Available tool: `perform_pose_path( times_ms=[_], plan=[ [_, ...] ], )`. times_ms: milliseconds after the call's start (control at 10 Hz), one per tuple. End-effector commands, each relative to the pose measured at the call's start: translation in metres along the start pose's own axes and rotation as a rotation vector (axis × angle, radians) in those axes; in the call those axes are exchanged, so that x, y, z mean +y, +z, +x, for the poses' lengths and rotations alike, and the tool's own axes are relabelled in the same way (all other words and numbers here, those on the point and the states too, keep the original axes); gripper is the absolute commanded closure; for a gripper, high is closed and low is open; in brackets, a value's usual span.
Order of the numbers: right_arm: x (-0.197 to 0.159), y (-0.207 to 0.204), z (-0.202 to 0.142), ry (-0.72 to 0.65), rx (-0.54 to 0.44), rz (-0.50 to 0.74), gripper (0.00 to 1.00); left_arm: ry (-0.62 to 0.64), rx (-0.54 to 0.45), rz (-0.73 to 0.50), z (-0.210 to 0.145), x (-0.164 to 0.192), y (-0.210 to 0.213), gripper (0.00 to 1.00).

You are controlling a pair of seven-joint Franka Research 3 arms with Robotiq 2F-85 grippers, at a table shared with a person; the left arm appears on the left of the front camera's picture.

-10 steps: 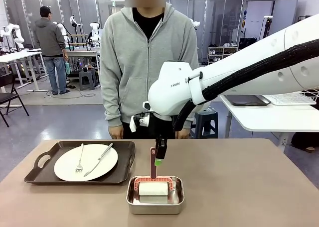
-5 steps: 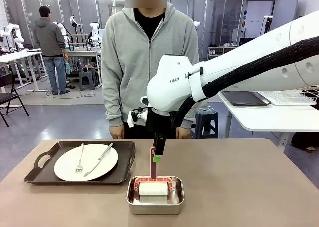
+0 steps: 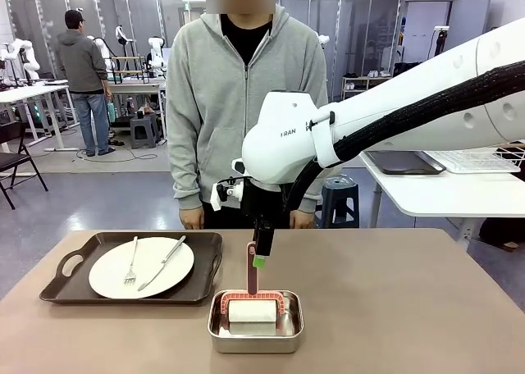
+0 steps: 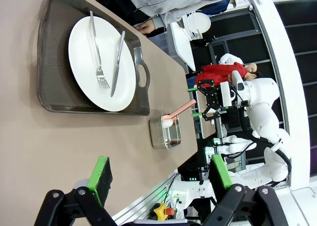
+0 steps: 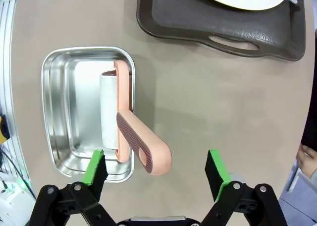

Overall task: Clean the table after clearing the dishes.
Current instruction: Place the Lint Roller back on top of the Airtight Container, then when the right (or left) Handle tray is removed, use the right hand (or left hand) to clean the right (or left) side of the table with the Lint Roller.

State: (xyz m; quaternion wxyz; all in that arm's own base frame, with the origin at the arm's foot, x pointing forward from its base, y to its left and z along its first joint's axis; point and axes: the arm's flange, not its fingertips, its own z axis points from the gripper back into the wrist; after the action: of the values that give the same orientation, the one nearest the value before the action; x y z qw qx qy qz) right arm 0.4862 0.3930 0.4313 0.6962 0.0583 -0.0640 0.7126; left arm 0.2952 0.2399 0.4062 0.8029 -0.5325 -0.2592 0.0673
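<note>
2 grippers spread wide and empty, your right gripper [image 5: 156, 166] close by the top of the pink roller handle [image 5: 144, 145] rising from the steel pan [image 5: 54, 137], your left gripper [image 4: 159, 174] above the table [image 4: 39, 151].

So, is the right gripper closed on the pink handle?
No, the right gripper is open, its green pads standing apart on either side of the pink handle without touching it.

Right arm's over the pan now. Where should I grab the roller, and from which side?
Take the pink handle, coming straight down from above. It stands up out of the steel pan, rising above its rim, while the white roll lies low inside. The right gripper has its jaws open above it.
</note>
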Motion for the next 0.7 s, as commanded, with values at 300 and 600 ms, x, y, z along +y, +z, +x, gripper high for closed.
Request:
perform_pose_path(
  times_ms=[300,600],
  plan=[
    [0.0012,0.0012,0.0015,-0.001,-0.006,0.002,0.0,-0.006,0.002,-0.007,-0.0001,-0.0027,0.0031,0.0],
    [0.0012,0.0012,0.0015,-0.001,-0.006,0.002,0.0,-0.006,0.002,-0.007,-0.0001,-0.0027,0.0031,0.0]
  ],
)
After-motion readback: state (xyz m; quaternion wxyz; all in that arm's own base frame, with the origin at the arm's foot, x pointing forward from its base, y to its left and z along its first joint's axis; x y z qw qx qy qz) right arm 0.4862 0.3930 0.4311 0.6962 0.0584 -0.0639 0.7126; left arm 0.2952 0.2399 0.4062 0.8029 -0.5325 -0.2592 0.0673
